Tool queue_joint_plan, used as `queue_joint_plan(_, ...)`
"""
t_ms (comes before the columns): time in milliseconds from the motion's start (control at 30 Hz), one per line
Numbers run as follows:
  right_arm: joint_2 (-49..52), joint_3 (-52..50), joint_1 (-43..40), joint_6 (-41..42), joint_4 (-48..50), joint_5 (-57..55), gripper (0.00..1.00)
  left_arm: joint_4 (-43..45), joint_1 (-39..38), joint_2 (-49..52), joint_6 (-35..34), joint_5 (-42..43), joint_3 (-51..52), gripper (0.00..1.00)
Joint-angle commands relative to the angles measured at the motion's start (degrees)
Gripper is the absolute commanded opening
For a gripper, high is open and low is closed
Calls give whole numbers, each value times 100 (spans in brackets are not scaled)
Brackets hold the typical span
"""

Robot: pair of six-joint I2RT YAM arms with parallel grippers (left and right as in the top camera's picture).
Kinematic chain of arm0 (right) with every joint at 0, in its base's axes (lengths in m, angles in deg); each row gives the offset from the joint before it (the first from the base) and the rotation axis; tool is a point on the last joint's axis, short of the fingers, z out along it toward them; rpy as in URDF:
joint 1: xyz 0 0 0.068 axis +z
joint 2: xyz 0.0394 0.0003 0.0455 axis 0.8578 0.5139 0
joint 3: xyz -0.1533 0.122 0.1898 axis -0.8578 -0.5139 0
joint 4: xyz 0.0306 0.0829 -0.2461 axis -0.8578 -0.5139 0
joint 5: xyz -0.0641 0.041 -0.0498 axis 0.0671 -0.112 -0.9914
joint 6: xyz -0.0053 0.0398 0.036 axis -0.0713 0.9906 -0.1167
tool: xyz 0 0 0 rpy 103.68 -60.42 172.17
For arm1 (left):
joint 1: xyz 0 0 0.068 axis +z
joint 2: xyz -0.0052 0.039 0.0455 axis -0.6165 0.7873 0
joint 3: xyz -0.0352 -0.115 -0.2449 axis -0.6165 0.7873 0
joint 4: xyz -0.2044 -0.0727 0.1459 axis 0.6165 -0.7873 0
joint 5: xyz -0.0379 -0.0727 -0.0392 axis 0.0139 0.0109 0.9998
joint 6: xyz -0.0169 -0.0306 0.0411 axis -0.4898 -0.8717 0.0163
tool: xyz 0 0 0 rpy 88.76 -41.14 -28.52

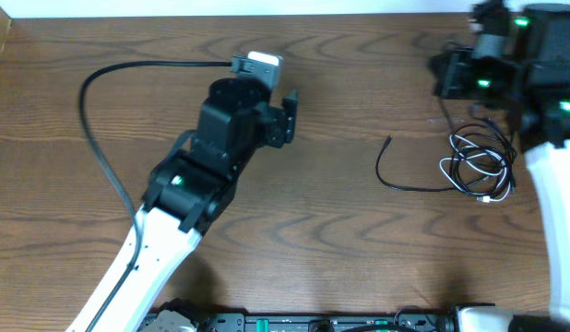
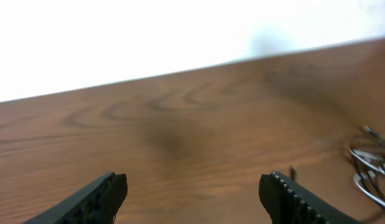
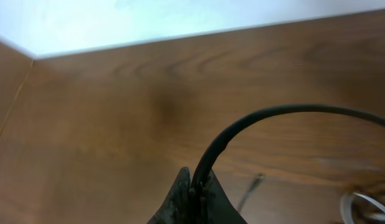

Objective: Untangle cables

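A tangle of thin black and white cables [image 1: 479,166] lies on the wooden table at the right, and one black strand [image 1: 396,183] loops out to the left. My right gripper [image 1: 445,78] is above the tangle at the back right. In the right wrist view it [image 3: 195,183] is shut on a black cable [image 3: 255,118] that arches up and to the right. My left gripper [image 1: 290,115] is open and empty over the table's middle, well left of the tangle. The left wrist view shows its spread fingers [image 2: 195,193] and the tangle at the right edge [image 2: 370,177].
The left arm's thick black cable [image 1: 100,92] curves over the table's back left. The table's far edge meets a white wall [image 2: 180,37]. The table's left edge [image 1: 1,55] is at the far left. A dark rail [image 1: 313,323] runs along the front.
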Motion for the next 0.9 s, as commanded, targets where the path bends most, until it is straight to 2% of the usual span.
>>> queue_joint_plan(0, 258, 111, 654, -166, 208, 94, 1, -129, 48, -376, -35, -927, -114, 73)
queue_joint_plan(167, 345, 129, 1655, -568, 555, 66, 1, -348, 468, -769, -37, -994, -114, 74)
queue_joint_plan(300, 348, 173, 2280, -608, 374, -870, 1, -531, 984, -999, -356, -920, -114, 73)
queue_joint_plan(433, 459, 170, 2269, -608, -37, -1731, 2, -573, 1086, -1067, -267, -774, -114, 73)
queue_joint_plan(467, 494, 170, 2251, -610, -118, -1893, 13, -573, 1086, -1067, -269, -772, -114, 74)
queue_joint_plan(500, 595, 170, 2212, -640, -352, -2197, 56, -579, 1086, -1064, -269, -695, -114, 73)
queue_joint_plan(533, 671, 170, 2192, -704, -479, -2297, 79, -577, 1086, -1064, -269, -588, -114, 74)
queue_joint_plan(567, 741, 170, 2162, -737, -632, -2424, 87, -575, 1086, -1064, -271, -468, -114, 74)
queue_joint_plan(700, 986, 170, 2065, -601, -903, -3010, 95, -623, 1086, -1056, -273, -356, -111, 73)
queue_joint_plan(800, 1174, 157, 1923, 26, -1213, -3418, 96, -752, 1086, -1054, -271, -229, -111, 74)
queue_joint_plan(867, 1351, 70, 1725, 389, -1377, -3333, 92, -822, 1084, -1054, -271, -208, -111, 74)
